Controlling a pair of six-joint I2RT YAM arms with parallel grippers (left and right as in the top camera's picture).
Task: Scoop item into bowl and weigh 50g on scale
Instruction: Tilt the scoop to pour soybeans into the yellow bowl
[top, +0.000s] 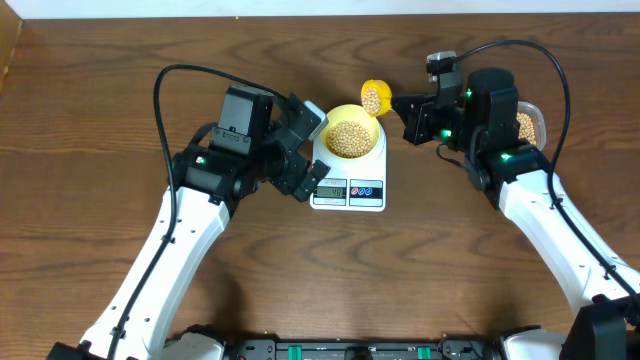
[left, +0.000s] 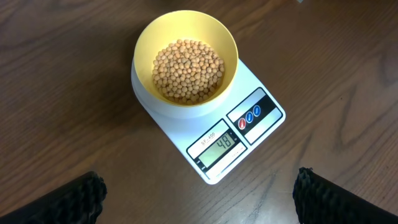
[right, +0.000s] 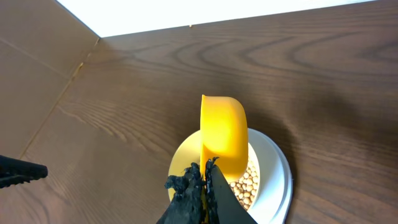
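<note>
Wood-grain brown table (top: 100, 100) fills the frame. At centre-left of the overhead view, the left gripper (top: 311, 146) hovers with its jaws spread wide, pinching nothing. It looks parked there so that its wrist camera faces the readout.

Just right of it, at centre, the white scale (left: 267, 87) carries the pale yellow bowl (left: 144, 46). The bowl is roughly half full of tan beans (left: 188, 70). The display (left: 219, 148) appears to read 48, so I judge the load about 2 short of 50.

Above and right of the bowl, the bright yellow scoop (top: 374, 97) hangs tilted over the far rim, plenty of beans visible inside. That pose suits trickling in a small top-up.

The right gripper (top: 410, 105) has its fingers pressed together on the scoop's handle. At far right, behind that arm, sits the clear tub (top: 530, 125) of spare beans.
</note>
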